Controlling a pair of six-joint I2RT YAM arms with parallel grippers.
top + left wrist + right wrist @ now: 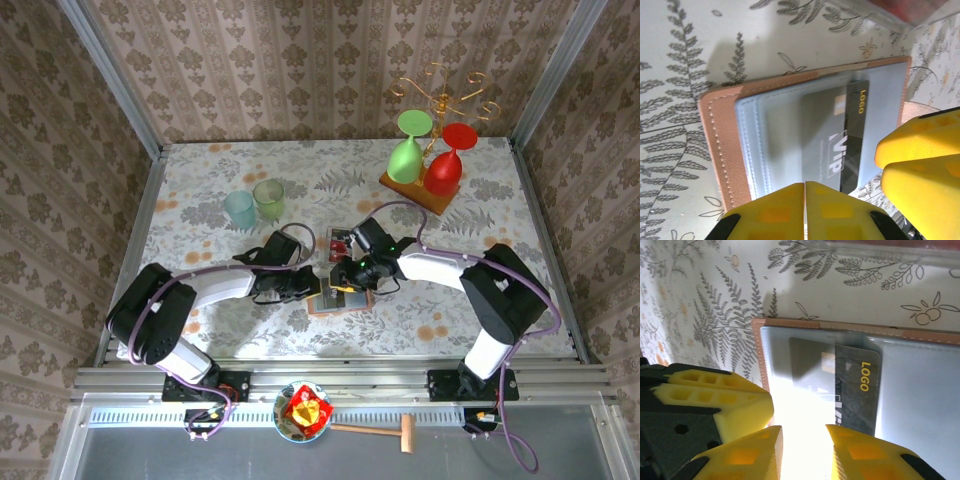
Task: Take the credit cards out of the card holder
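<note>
Plainly, the dark card (832, 135) in the wallet (717, 145) reads "LOGO", "VIP".

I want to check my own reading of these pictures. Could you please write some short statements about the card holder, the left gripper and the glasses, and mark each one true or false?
1. The card holder lies open on the table. True.
2. The left gripper stands wide open. False: the left gripper is shut, with its fingers pressed together.
3. A dark card with the word LOGO on it sits in a grey-blue pocket of the card holder. True.
4. Both glasses on the stand are blue. False: on the wooden stand there is one green glass and one red glass.
</note>
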